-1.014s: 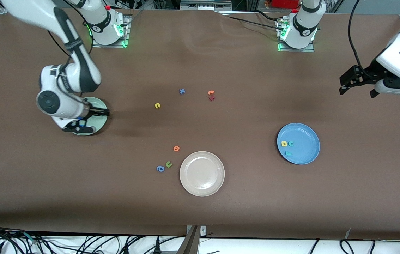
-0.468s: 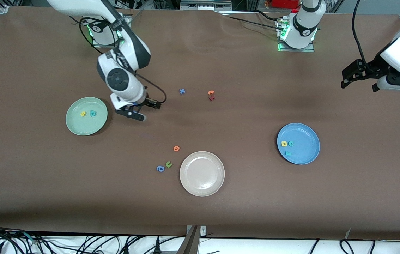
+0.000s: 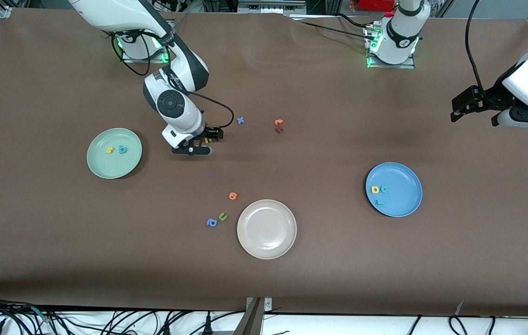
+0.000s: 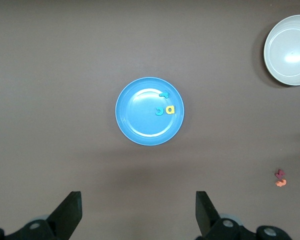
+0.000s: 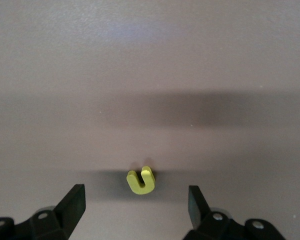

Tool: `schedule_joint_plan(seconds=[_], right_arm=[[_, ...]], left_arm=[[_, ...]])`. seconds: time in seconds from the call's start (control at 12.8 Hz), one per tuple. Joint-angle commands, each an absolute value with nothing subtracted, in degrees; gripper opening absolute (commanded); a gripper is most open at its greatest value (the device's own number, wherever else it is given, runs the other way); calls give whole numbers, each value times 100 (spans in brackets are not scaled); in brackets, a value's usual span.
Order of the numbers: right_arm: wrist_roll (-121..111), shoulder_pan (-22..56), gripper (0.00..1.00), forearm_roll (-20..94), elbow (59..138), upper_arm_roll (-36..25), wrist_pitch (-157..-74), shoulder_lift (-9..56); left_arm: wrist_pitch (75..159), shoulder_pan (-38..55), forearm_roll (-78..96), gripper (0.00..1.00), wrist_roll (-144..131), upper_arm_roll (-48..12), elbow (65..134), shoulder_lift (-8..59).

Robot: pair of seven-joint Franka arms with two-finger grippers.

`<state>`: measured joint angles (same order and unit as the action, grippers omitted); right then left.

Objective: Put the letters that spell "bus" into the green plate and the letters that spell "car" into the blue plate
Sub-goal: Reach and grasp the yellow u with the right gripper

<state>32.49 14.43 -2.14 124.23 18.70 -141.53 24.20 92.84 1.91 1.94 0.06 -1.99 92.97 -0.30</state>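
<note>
Three round plates on the counter: one green plate (image 3: pixel 114 153), one beige plate (image 3: pixel 267 229), one blue plate (image 3: pixel 394 189); twelve foam letters: two in the green, three in the blue, seven loose; two arms.

Light falls evenly from above on my brown matte table (image 3: pixel 338 260), dimming toward the front camera's edge. Under my right gripper (image 5: pixel 135 212) a soft, wide shadow band crosses the cloth, and the small yellow foam "u" (image 5: pixel 141 180) between my fingers casts a short dark one. The glossy beige round plate (image 3: pixel 267 229) shows faint glare. My wrist views stay sharp.
</note>
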Motion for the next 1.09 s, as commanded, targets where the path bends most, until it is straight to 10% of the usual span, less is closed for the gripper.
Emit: schedule_joint_plan(seconds=[0.0, 1.01], right_arm=[[2848, 1494, 83, -377, 12682, 1872, -14519, 2364], [2892, 1600, 51, -720, 12700, 1758, -14897, 2689]], left_arm=[[9132, 255, 132, 100, 35, -176, 9123, 44], [9009, 193, -343, 100, -272, -492, 9360, -9]])
